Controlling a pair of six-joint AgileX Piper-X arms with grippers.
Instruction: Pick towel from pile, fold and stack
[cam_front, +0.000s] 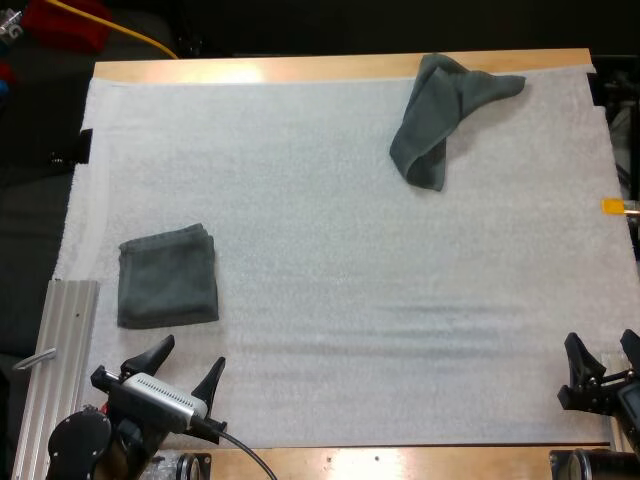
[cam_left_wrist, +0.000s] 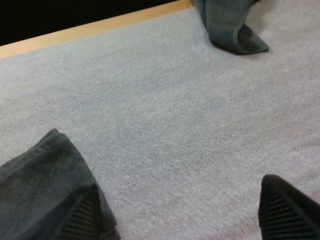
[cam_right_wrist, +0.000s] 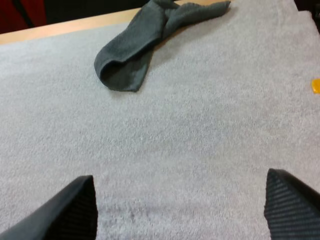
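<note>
- Two black grippers are waiting at the near edge of the white mat (cam_front: 330, 250), one on each side.
- My left gripper (cam_front: 192, 355) is hanging high over the near left part of the mat. Its fingers are standing wide apart and are holding nothing.
- In the left wrist view, one finger (cam_left_wrist: 82, 215) of the left gripper (cam_left_wrist: 182, 210) is showing above the near corner of the folded towel (cam_left_wrist: 40, 185). The two are not touching.
- My right gripper (cam_front: 600, 345) is hanging over the near right corner of the mat. Its fingers are also spread wide, with just bare mat showing between them in the right wrist view (cam_right_wrist: 182, 205).
- A silver metal bar (cam_front: 60, 360) is lying off the mat's left edge, beside my left arm.
- The folded towel (cam_front: 167, 277) is lying flat on the mat just past the left gripper, near the mat's left edge. It is making a neat dark square with layers showing at one side.
- The crumpled towel (cam_front: 440, 115) is lying at the far side of the mat, toward the right. It is bent over on itself in a long, floppy shape.
- Its far end is reaching the wooden table (cam_front: 300, 68) edge, as the right wrist view (cam_right_wrist: 140, 50) and the left wrist view (cam_left_wrist: 230, 27) are showing.
- The crumpled towel is lying well apart from both grippers and from the folded towel.
</note>
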